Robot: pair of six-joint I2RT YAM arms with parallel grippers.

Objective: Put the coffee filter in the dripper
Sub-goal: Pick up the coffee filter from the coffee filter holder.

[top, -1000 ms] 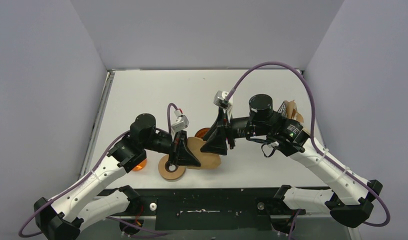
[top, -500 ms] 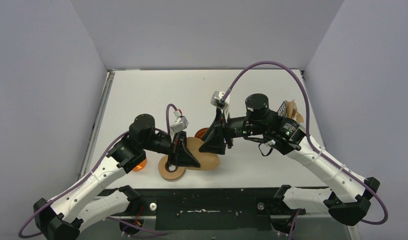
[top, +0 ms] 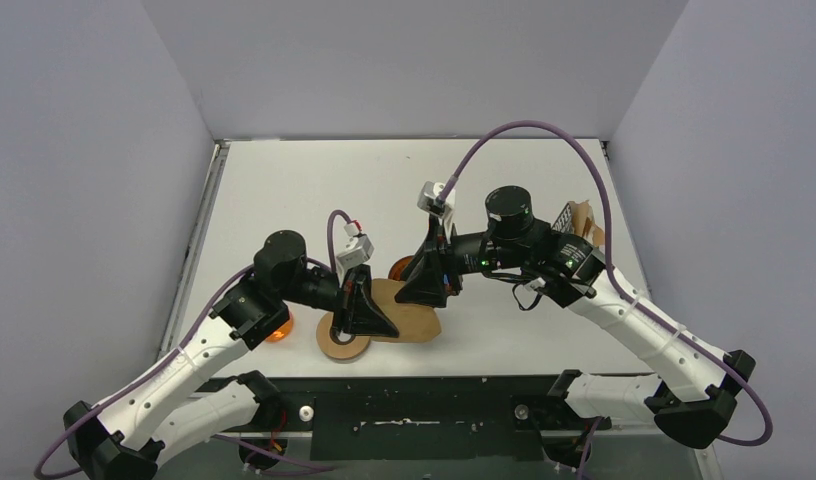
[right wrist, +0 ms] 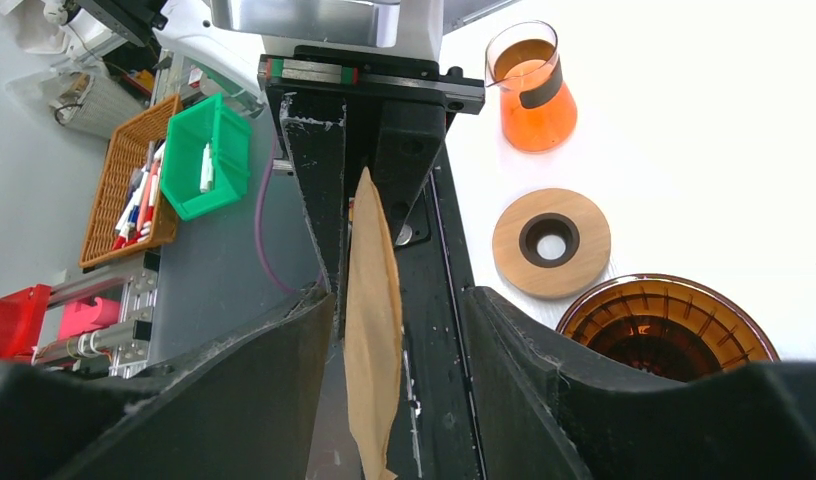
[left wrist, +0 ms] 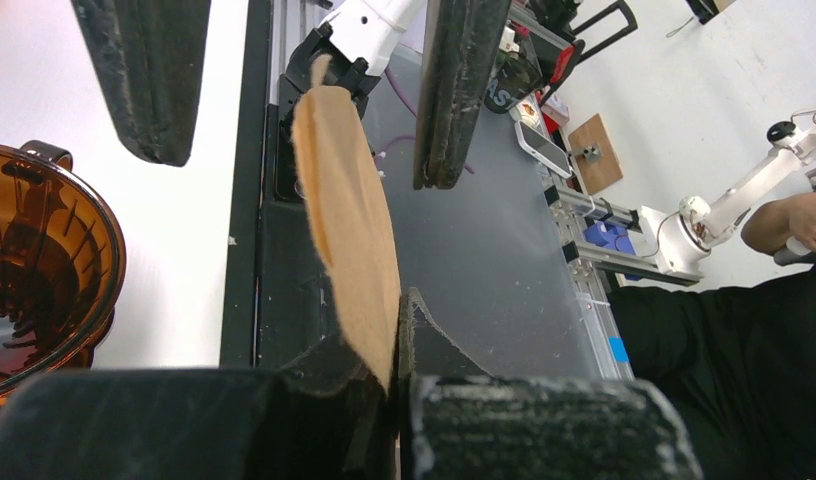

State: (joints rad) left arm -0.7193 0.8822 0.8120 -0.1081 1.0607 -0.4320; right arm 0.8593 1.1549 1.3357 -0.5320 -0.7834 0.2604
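Note:
The coffee filter [left wrist: 349,220], a flat brown paper held on edge, is pinched at its lower end by my left gripper [left wrist: 389,345], which is shut on it. From above, the filter [top: 412,322] juts right of the left gripper [top: 369,312]. My right gripper [right wrist: 404,300] is open, with one finger on each side of the filter [right wrist: 372,320] and a gap on both sides. The amber dripper [right wrist: 664,322] stands on the table just beside it. In the top view the right gripper [top: 424,282] partly hides the dripper [top: 400,268].
A wooden ring [top: 344,342] lies near the front edge below the left gripper. An orange glass carafe [right wrist: 532,90] stands left of it, partly under the left arm. More brown filters [top: 584,215] sit at the back right. The table's black front rail [top: 414,405] is close.
The right arm has drifted slightly left, its open fingers still around the filter. The left gripper has stayed shut on the filter, almost still.

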